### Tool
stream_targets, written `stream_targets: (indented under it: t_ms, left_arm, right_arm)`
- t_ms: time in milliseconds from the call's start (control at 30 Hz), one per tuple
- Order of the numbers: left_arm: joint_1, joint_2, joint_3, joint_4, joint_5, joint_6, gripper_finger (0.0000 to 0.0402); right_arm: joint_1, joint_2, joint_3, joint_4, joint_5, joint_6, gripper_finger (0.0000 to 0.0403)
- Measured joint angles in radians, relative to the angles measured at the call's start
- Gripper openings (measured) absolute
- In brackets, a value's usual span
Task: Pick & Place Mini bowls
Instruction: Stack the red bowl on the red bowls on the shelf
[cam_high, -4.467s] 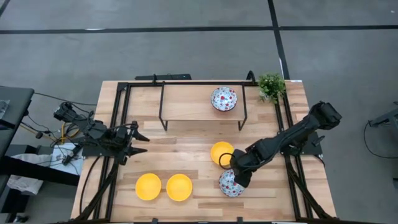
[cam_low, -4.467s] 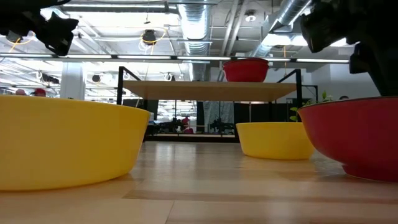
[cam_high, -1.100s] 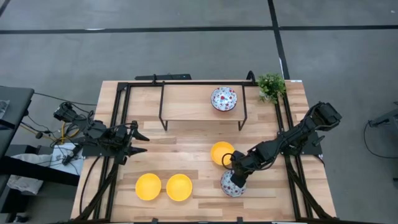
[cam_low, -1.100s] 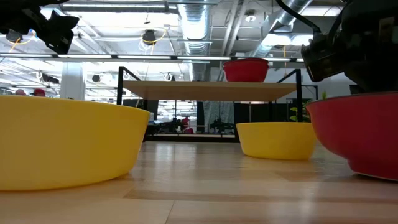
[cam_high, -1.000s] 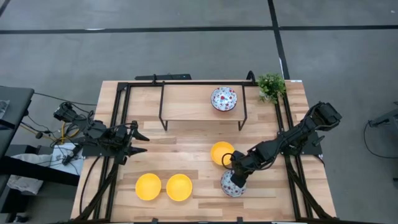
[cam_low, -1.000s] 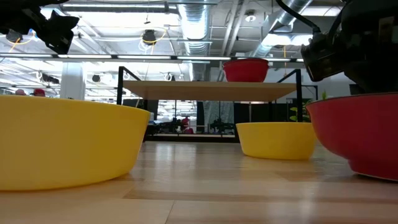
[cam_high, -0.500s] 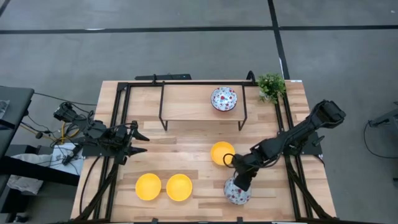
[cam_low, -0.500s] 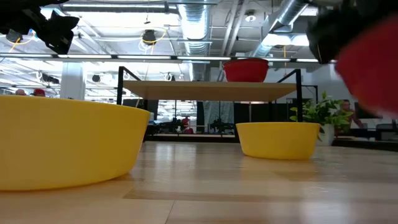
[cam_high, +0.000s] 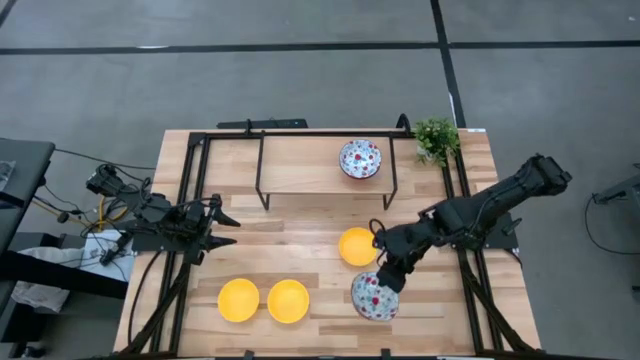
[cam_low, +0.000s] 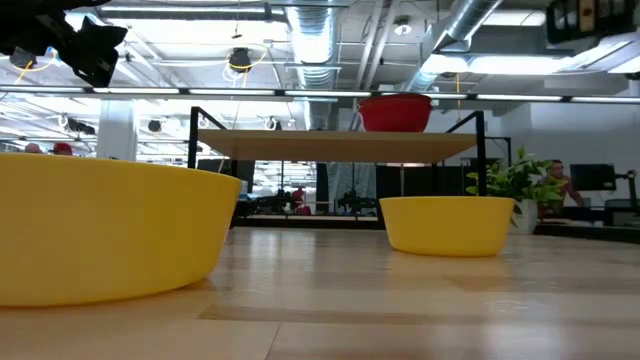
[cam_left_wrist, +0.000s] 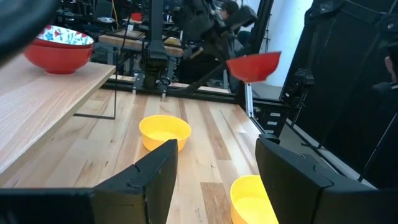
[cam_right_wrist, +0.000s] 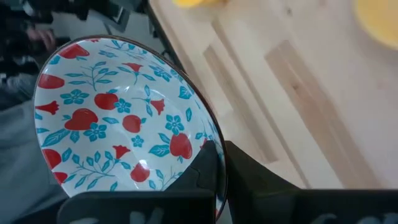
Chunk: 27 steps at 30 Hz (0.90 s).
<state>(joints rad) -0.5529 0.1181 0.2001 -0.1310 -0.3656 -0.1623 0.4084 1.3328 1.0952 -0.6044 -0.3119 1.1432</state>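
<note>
Right claw (cam_high: 388, 281) is clamped on the rim of a floral bowl (cam_high: 372, 297), lower centre-right of the high view, lifted above the counter (cam_high: 300, 240). Left claw (cam_high: 222, 228) stands apart at left.

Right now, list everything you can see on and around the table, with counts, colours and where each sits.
yellow bowls: three, plain yellow; two side by side at the table's front, one mid-table by the right arm.
floral bowl on the shelf: one, white with red and blue.
held floral bowl: one, lifted off the table.
shelf: one, wood top, black frame, at the back.
plant: one, green, back right corner.
left hand: open, at the left edge.
right hand: shut on the bowl's rim.
</note>
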Motion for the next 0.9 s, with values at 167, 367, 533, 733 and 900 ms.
stream_targets:
  t_ms: [167,367,533,733,900]
  left_arm:
    - [0.000,0.004,0.000,0.001,0.000,0.000,0.0214]
    - [0.000,0.008,0.000,0.002,0.000,-0.011,0.0215]
    - [0.000,0.008,0.000,0.006,0.000,-0.011,0.0214]
    - [0.000,0.008,0.000,0.007,0.000,-0.011,0.0215]
    - [0.000,0.008,0.000,0.012,0.000,-0.011,0.0214]
  right_arm:
    - [-0.065,-0.004,0.072,-0.087,0.003,-0.063,0.0000]
    - [-0.184,-0.005,0.178,-0.212,0.002,-0.225,0.0000]
    - [-0.325,-0.006,0.276,-0.362,0.000,-0.407,0.0000]
    - [-0.505,-0.005,0.383,-0.512,0.001,-0.587,0.0000]
    - [-0.631,-0.002,0.451,-0.580,0.002,-0.702,0.0000]
